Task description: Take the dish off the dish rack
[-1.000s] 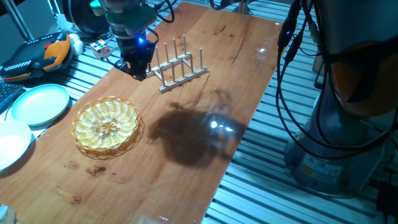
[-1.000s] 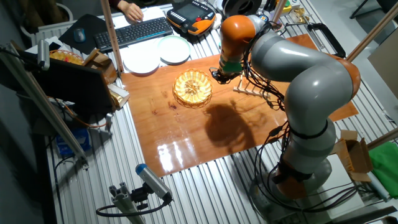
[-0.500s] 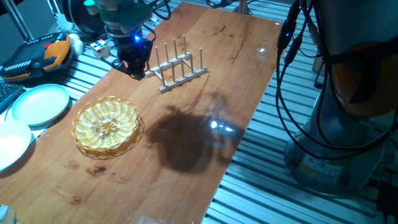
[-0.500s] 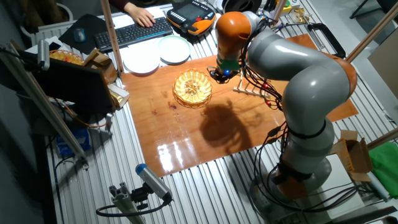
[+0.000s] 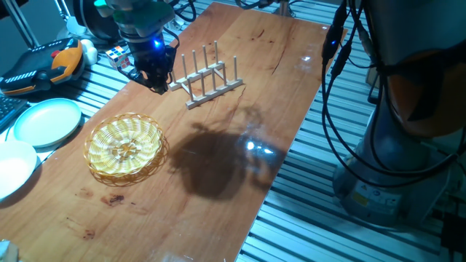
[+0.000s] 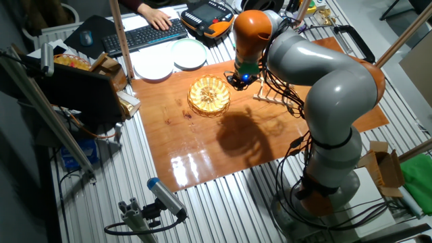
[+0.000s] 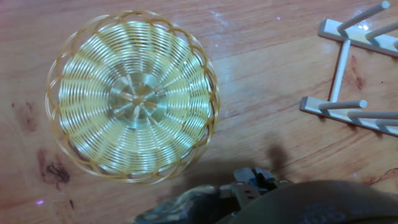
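Observation:
The dish (image 5: pixel 125 147) is a round yellow wicker basket-plate lying flat on the wooden table, to the left of the dish rack and apart from it. It fills the left half of the hand view (image 7: pixel 132 96). The dish rack (image 5: pixel 211 76) is a small light wooden frame with upright pegs and holds nothing; its end shows at the right of the hand view (image 7: pixel 348 106). My gripper (image 5: pixel 159 86) hangs above the table between the rack and the dish, touching neither. Its fingertips (image 7: pixel 252 182) look pressed together with nothing between them. In the other fixed view the dish (image 6: pixel 208 95) lies just left of the gripper (image 6: pixel 240 82).
A pale green plate (image 5: pixel 47 122) and a white plate (image 5: pixel 13 167) sit off the table's left edge on the slatted bench. A Rubik's cube (image 5: pixel 119 56) and an orange teach pendant (image 5: pixel 36 67) lie behind them. A keyboard (image 6: pixel 145 34) with a person's hand is at the back.
My gripper has stayed almost in place. The dish and the rack have stayed where they were.

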`<state>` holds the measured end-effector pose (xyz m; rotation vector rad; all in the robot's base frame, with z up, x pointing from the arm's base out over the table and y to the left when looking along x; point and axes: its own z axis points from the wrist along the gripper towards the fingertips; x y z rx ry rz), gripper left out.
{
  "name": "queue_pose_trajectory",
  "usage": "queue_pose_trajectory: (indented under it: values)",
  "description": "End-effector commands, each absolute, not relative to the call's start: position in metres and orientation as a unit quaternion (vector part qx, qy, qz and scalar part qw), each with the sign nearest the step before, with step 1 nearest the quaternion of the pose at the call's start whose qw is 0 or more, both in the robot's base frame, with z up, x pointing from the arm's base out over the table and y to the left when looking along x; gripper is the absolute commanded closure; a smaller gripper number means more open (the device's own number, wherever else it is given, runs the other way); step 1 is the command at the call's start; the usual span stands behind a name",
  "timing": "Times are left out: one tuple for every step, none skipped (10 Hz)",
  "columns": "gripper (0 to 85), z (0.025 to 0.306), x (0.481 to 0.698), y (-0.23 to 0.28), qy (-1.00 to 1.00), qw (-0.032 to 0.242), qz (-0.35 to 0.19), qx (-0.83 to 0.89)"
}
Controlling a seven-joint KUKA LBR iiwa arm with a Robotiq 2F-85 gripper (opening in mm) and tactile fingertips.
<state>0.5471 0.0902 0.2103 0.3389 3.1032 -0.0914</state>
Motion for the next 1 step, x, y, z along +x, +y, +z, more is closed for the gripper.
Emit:
queue_pose_trajectory:
  values:
    - [84.3, 0.2103, 0.5473, 0.09, 0.994, 0.009, -0.029, 0.108]
